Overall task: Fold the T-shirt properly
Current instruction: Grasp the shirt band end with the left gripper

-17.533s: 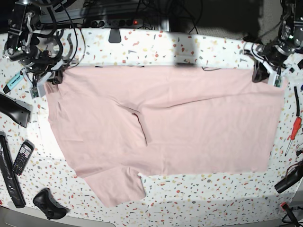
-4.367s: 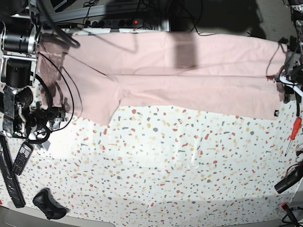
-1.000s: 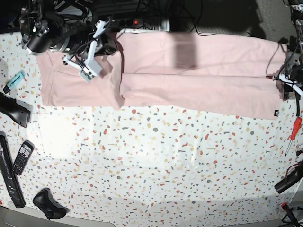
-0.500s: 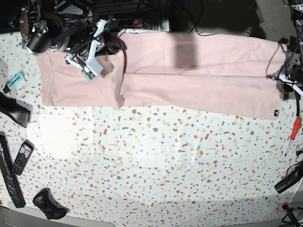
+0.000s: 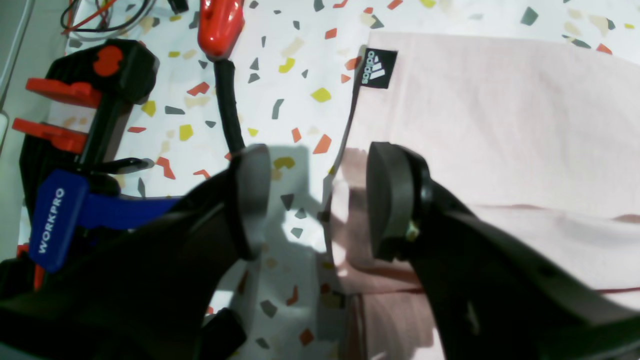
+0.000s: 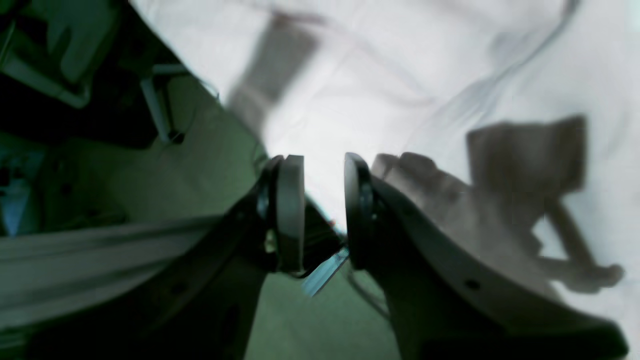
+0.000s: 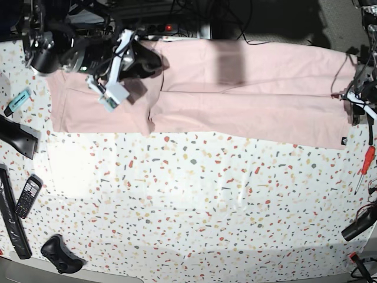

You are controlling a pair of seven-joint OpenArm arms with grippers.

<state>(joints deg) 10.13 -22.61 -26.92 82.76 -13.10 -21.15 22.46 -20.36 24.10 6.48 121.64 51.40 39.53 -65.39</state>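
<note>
The pale pink T-shirt (image 7: 247, 100) lies folded in a long band across the far side of the table, plain side up. A small black logo tag (image 5: 378, 67) sits at its right corner. My left gripper (image 5: 320, 200) hangs open over that right edge, one finger (image 5: 250, 200) above the table and the other (image 5: 395, 200) above the cloth, holding nothing; in the base view the left gripper (image 7: 353, 106) is at the far right. My right gripper (image 7: 154, 61) is above the shirt's upper left part. In its blurred wrist view, the right gripper (image 6: 324, 210) shows a narrow gap with nothing in it.
A red-handled screwdriver (image 7: 366, 162) and a black clamp (image 7: 359, 224) lie at the right edge. On the left are a phone (image 7: 27, 196), a black controller (image 7: 59, 253), a long black bar (image 7: 12, 212) and a teal marker (image 7: 17, 101). A power strip (image 7: 147, 26) and cables run along the back.
My right gripper has parted its jaws and moved up and well to the right over the shirt's upper left. The left arm has moved sideways and a little up, and its gripper has opened.
</note>
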